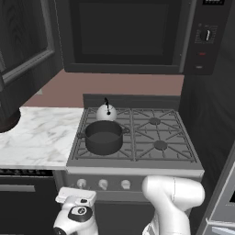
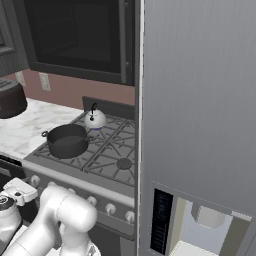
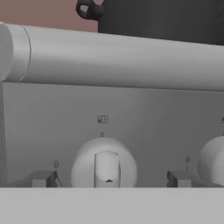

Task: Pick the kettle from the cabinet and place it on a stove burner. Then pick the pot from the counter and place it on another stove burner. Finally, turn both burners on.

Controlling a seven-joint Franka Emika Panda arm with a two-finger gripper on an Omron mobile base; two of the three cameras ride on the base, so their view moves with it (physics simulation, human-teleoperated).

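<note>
The white-silver kettle [image 1: 106,112] [image 2: 94,119] stands on the rear left stove burner. The dark pot [image 1: 103,136] [image 2: 66,140] sits on the front left burner, just in front of the kettle. The right burners [image 1: 160,145] [image 2: 123,163] are bare. My gripper [image 1: 75,196] [image 2: 20,190] hangs low before the stove's front panel, at the leftmost silver knob [image 1: 81,183]. In the hand view that knob [image 3: 104,168] lies between the two fingertips [image 3: 43,178], which stand wide apart: my gripper [image 3: 111,178] is open. The pot's body [image 3: 162,17] and one loop handle show above the panel's edge.
More knobs [image 1: 103,184] [image 1: 125,184] follow to the right. The marble counter [image 1: 41,137] [image 2: 20,130] lies left of the stove, with a dark rounded appliance [image 1: 7,121] [image 2: 10,97]. A black microwave [image 1: 124,32] hangs above. A dark cabinet [image 1: 23,46] is upper left. A tall grey fridge [image 2: 200,100] stands right.
</note>
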